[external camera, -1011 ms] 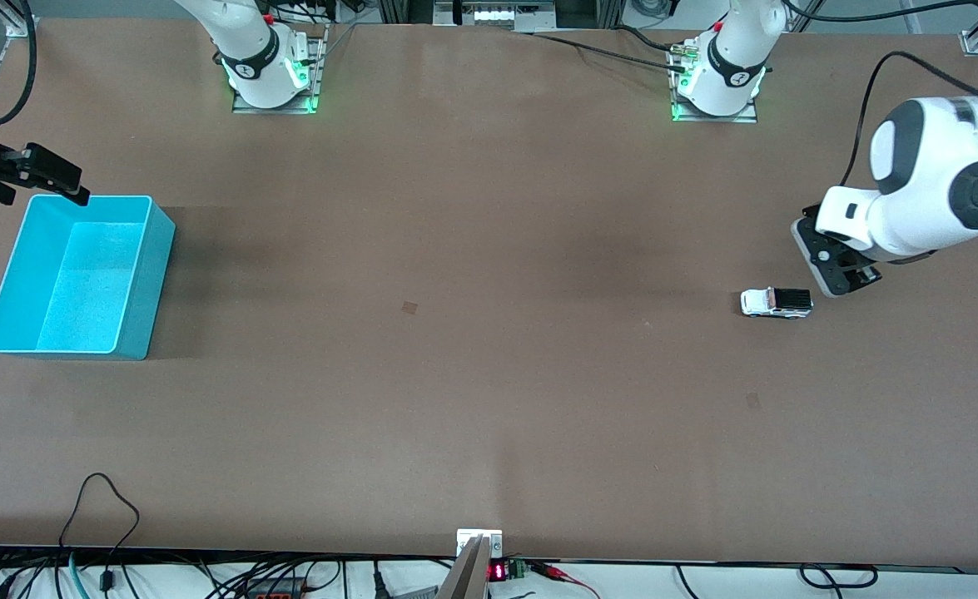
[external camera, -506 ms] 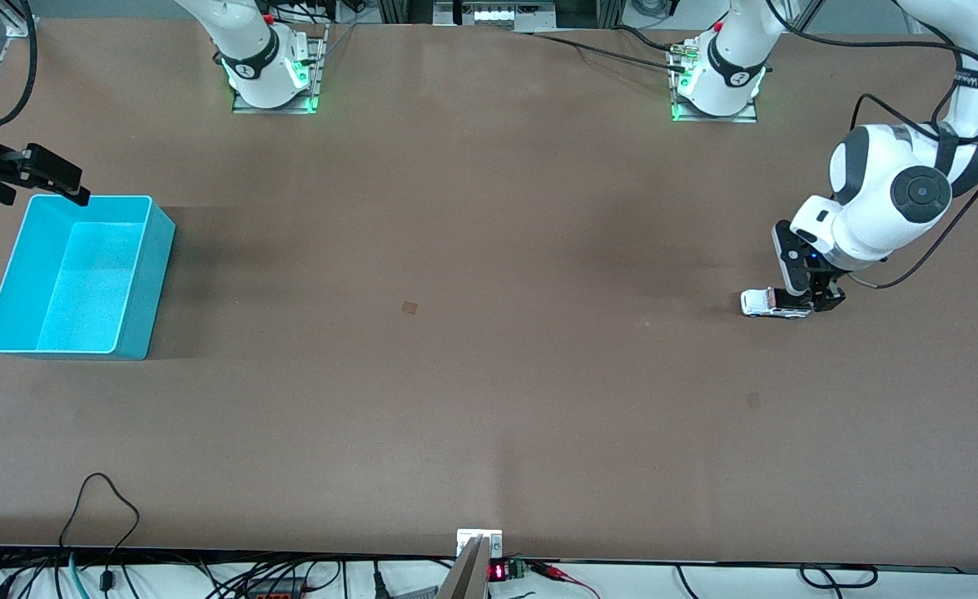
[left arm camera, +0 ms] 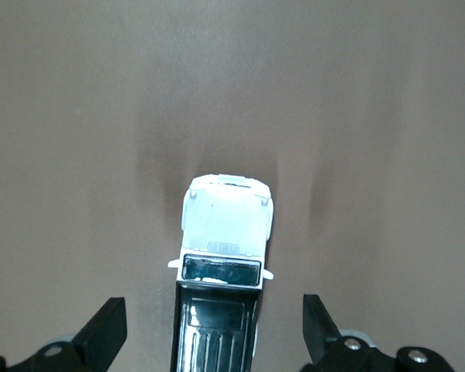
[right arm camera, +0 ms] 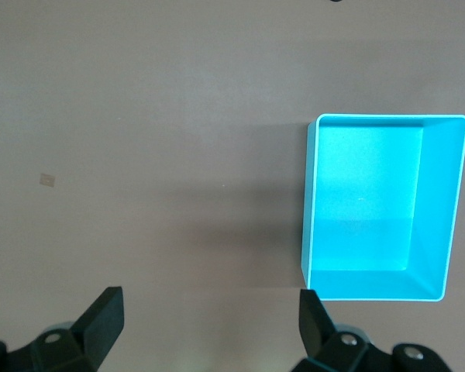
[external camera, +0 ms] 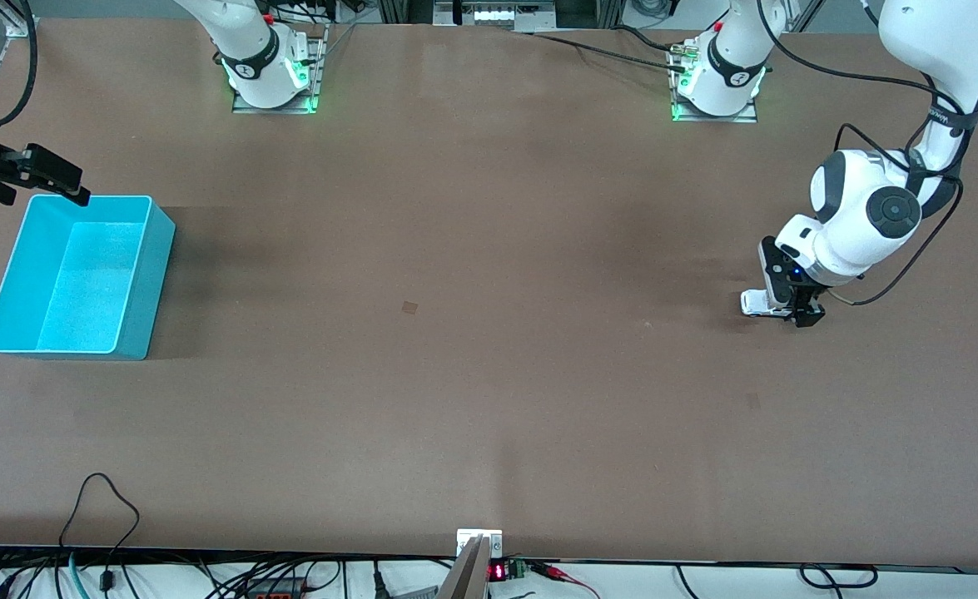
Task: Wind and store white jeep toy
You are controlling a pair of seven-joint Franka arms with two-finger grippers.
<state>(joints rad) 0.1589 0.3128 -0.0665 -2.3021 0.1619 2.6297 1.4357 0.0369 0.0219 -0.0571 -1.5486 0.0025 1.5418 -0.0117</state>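
Left gripper sat low over white jeep toy, well apart from turquoise bin; right gripper high above table.

The table is a flat, matte brown all over, with one small darker brown square patch near its middle. The jeep is white across the bonnet, with a dark, glossy windscreen and a black ribbed roof. The bin is bright turquoise, paler and almost glowing on its inner floor, with a thin light rim. Both arms are glossy white with dark grey round caps at the joints; the left gripper and right gripper have black fingers. The bases shine green at their feet.
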